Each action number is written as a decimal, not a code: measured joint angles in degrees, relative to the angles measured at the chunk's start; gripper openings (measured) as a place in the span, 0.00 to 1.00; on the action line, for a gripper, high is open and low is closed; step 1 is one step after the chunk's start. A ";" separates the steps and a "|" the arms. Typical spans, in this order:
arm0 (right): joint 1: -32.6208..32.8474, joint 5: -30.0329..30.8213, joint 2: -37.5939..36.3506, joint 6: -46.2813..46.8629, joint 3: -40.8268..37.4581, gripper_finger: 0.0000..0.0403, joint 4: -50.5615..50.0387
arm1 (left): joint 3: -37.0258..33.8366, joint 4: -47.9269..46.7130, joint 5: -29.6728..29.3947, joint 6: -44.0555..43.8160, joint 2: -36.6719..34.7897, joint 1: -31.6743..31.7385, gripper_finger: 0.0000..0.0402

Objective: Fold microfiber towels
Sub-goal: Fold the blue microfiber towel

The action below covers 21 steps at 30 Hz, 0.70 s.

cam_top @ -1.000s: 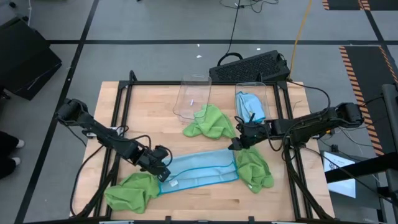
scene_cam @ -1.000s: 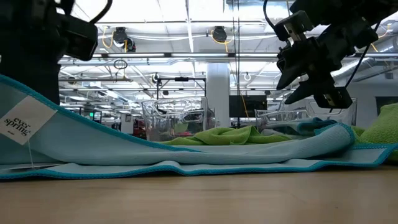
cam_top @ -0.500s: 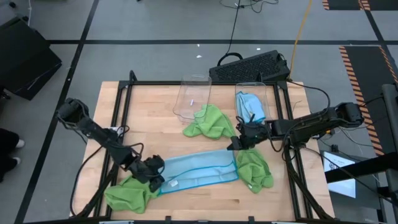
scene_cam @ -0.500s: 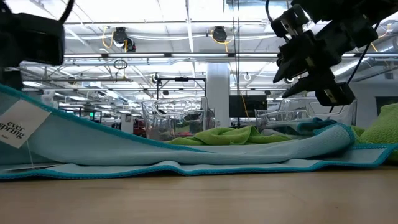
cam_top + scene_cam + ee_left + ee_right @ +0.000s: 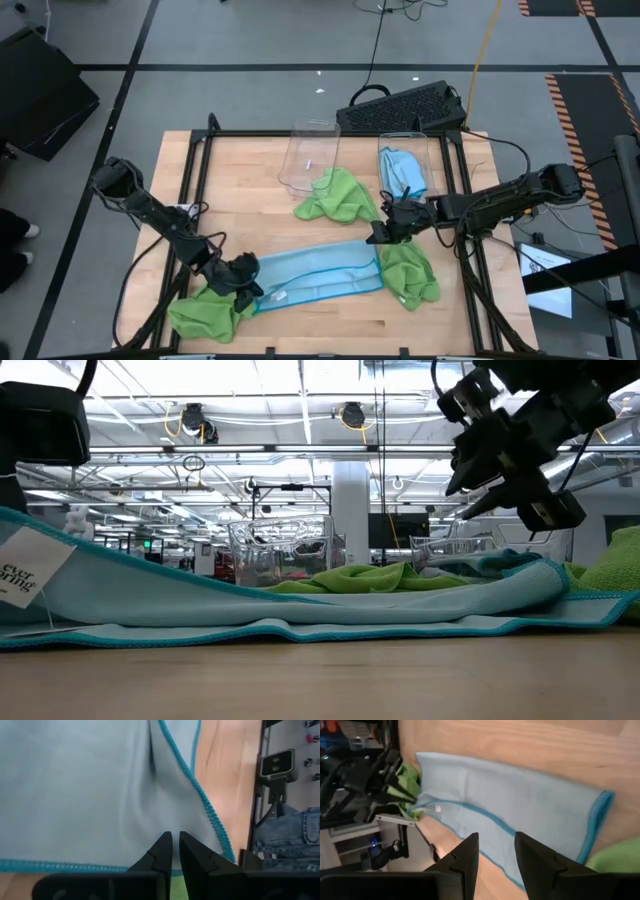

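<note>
The long light-blue microfiber towel [image 5: 322, 270] lay crosswise between the arms; the left gripper [image 5: 243, 284] pinched, seemingly, its near end, while the right gripper [image 5: 380, 232] hovered part-open and empty above the far end.

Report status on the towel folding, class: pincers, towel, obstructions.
Left pincer shut on light blue towel edge. Right pincer open, hovering above towel's far end. Green towels crowd both ends.

The only legible text is on a white tag [image 5: 22, 568] sewn to the edge of the light blue towel [image 5: 300, 610], reading "ever" over a partly cut-off word ending "ring", seen in the low view.
</note>
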 joint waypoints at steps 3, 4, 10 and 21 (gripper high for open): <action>-0.85 -0.24 0.76 -0.50 0.00 0.27 -2.05 | 0.00 0.88 0.00 0.62 0.00 -0.02 0.09; -0.93 -0.68 1.15 -0.90 -0.01 0.26 -3.36 | 0.00 1.37 0.00 0.90 0.00 -0.02 0.09; -0.74 -6.50 6.24 -2.56 -0.02 0.15 -3.83 | 0.00 3.25 0.02 0.26 0.00 -0.01 0.09; 0.74 -7.91 13.68 -5.29 0.80 0.07 -1.96 | 0.00 3.21 0.46 -1.44 0.00 -0.02 0.09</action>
